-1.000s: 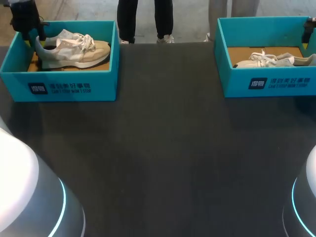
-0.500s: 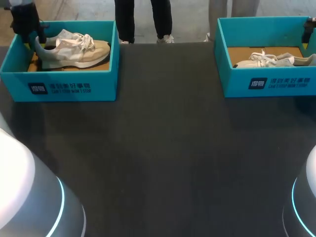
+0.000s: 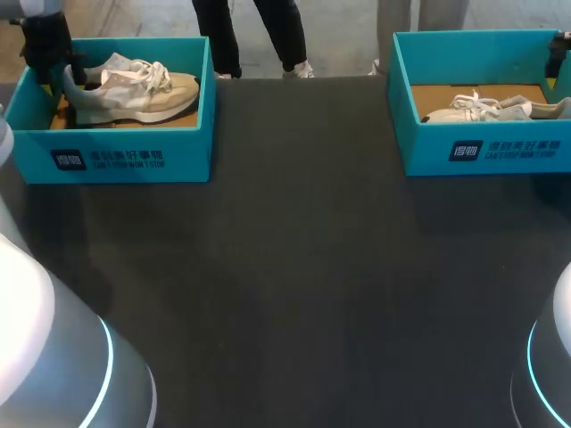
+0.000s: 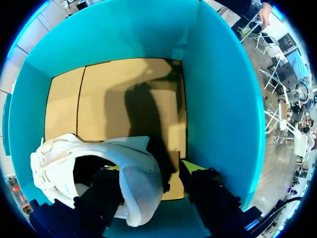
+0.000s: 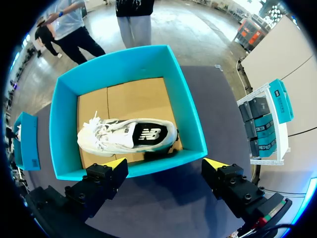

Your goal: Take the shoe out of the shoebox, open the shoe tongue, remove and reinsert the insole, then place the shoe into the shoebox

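At the left rear of the black table (image 3: 303, 267), a beige-and-white laced sneaker (image 3: 134, 89) lies on its sole inside an open teal cardboard shoebox (image 3: 125, 156); the left gripper (image 4: 151, 173) straddles the heel collar, one finger inside, the other outside and apart from it, unclenched; the right gripper (image 5: 166, 163) hangs spread wide above the nearest wall of a second teal shoebox (image 5: 190, 119) holding a white sneaker (image 5: 126, 136)
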Controlling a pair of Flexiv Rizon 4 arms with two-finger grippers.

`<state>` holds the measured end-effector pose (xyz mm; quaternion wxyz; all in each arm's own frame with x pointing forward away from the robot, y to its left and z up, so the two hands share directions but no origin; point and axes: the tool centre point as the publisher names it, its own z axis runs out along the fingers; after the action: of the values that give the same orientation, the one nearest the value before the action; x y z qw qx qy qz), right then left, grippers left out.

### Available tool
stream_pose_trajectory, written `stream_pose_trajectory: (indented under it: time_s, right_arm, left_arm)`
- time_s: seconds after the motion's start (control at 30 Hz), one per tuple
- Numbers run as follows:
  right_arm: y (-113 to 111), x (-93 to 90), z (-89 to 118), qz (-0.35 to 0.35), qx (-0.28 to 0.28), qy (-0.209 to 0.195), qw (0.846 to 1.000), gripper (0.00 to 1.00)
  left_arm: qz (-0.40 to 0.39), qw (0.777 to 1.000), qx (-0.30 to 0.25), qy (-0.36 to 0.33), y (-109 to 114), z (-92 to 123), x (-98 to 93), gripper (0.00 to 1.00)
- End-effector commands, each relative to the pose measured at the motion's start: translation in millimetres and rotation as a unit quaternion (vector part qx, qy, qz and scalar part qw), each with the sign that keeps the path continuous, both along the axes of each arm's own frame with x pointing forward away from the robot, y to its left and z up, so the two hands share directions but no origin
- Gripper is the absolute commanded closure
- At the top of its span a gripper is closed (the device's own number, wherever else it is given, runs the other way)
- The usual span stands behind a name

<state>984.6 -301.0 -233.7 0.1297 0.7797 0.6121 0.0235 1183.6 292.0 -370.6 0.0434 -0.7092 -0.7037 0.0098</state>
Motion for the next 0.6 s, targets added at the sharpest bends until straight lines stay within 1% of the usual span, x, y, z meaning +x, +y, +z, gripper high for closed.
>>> stream_pose_trajectory:
  time_s: [0.03,0.1,0.27,0.3,0.4,0.43,0.47,0.5,0.6]
  right_arm:
    - [-0.2,-0.6,-0.3,0.000,0.001,-0.001,1.000,0.00]
    - [-0.2,-0.6,-0.3,0.000,0.001,-0.001,1.000,0.00]
    - [-0.2,-0.6,-0.3,0.000,0.001,-0.001,1.000,0.00]
    - [-0.2,-0.6,-0.3,0.000,0.001,-0.001,1.000,0.00]
    - [-0.2,-0.6,-0.3,0.000,0.001,-0.001,1.000,0.00]
    - [-0.2,-0.6,-0.3,0.000,0.001,-0.001,1.000,0.00]
    - [-0.2,-0.6,-0.3,0.000,0.001,-0.001,1.000,0.00]
    - [-0.2,-0.6,-0.3,0.000,0.001,-0.001,1.000,0.00]
    - [-0.2,-0.6,-0.3,0.000,0.001,-0.001,1.000,0.00]
  left_arm:
    - [-0.002,1.000,-0.001,0.014,3.5,-4.1,10.2,0.50]
    - [-0.003,1.000,-0.002,0.015,3.6,-4.1,10.1,0.54]
    - [-0.007,1.000,-0.001,0.016,5.1,-3.1,9.7,0.59]
    - [-0.008,1.000,0.000,0.016,5.7,-2.9,9.7,0.62]
    - [-0.010,1.000,-0.001,0.016,7.8,-2.0,10.4,0.76]
    - [-0.011,1.000,-0.001,0.016,8.6,-0.3,10.6,0.85]
    - [-0.011,1.000,-0.001,0.015,9.2,0.9,10.8,0.85]
    - [-0.012,1.000,-0.002,0.015,9.6,1.8,11.2,1.00]
    - [-0.013,1.000,-0.002,0.012,10.7,5.4,12.3,1.00]
